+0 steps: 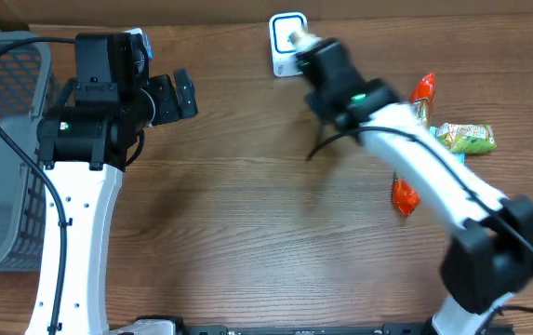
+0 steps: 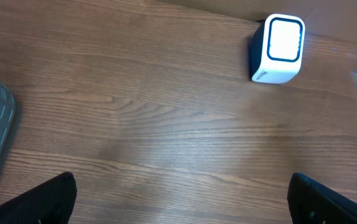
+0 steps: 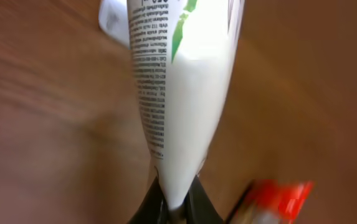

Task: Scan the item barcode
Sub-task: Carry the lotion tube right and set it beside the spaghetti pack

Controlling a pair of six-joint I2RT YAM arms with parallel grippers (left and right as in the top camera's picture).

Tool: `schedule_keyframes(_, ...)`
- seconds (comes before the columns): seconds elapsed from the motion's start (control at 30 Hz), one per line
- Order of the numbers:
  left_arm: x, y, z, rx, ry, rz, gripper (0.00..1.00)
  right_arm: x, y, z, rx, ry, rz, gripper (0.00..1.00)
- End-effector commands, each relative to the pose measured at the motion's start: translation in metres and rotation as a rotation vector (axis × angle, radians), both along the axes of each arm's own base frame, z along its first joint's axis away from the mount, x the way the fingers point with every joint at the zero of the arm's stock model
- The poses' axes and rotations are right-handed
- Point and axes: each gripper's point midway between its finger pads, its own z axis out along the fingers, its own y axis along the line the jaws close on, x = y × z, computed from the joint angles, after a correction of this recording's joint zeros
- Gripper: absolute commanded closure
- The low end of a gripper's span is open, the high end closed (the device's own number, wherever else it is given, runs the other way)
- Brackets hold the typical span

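Tube [image 3: 184, 93], white, is clenched by its flat end in the right hand [image 3: 175, 200], probably to show its print to the scanner [image 2: 279, 48], upper centre; left hand [image 1: 182, 95] is released.

Left fingers [image 2: 41, 200] spread wide, right fingers [image 3: 146, 210] pinched

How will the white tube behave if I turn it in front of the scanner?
Probably light and fairly soft: the tube narrows to a flat end where the right gripper pinches it. Held only by that end, it may sway or twist. Its glossy skin looks slippery, so it could slide out.
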Motion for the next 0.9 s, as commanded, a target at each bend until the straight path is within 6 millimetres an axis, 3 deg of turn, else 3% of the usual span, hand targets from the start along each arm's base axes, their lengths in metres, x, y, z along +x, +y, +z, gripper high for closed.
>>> schedule_keyframes(0.0,0.001,0.001,0.004,0.0,-0.01,0.015,0.01,-0.017,-0.029,-0.039,0.246,0.199,-0.295,0.96)
schedule_keyframes(0.17,0.001,0.001,0.004,0.0,-0.01,0.015,0.01,-0.043,-0.082,-0.097,0.236,0.364,-0.441,0.96)
schedule_keyframes(0.33,0.001,0.001,0.004,0.0,-0.01,0.015,0.01,-0.061,-0.112,-0.121,0.243,0.441,-0.525,0.96)
schedule_keyframes(0.37,0.001,0.001,0.004,0.0,-0.01,0.015,0.0,-0.061,-0.116,-0.122,0.244,0.443,-0.534,0.93)
schedule_keyframes(0.47,0.001,0.001,0.004,0.0,-0.01,0.015,0.0,-0.057,-0.114,-0.116,0.272,0.436,-0.529,0.7)
schedule_keyframes(0.57,0.001,0.001,0.004,0.0,-0.01,0.015,0.0,-0.047,-0.106,-0.094,0.314,0.4,-0.504,0.5)
schedule_keyframes(0.63,0.001,0.001,0.004,0.0,-0.01,0.015,0.0,-0.039,-0.105,-0.071,0.329,0.361,-0.495,0.26)
schedule_keyframes(0.67,0.001,0.001,0.004,0.0,-0.01,0.015,0.0,-0.035,-0.104,-0.056,0.339,0.337,-0.49,0.2)
schedule_keyframes(0.8,0.001,0.001,0.004,0.0,-0.01,0.015,0.0,-0.026,-0.102,0.014,0.385,0.229,-0.465,0.14)
schedule_keyframes(0.87,0.001,0.001,0.004,0.0,-0.01,0.015,0.0,-0.03,-0.103,0.058,0.412,0.161,-0.449,0.13)
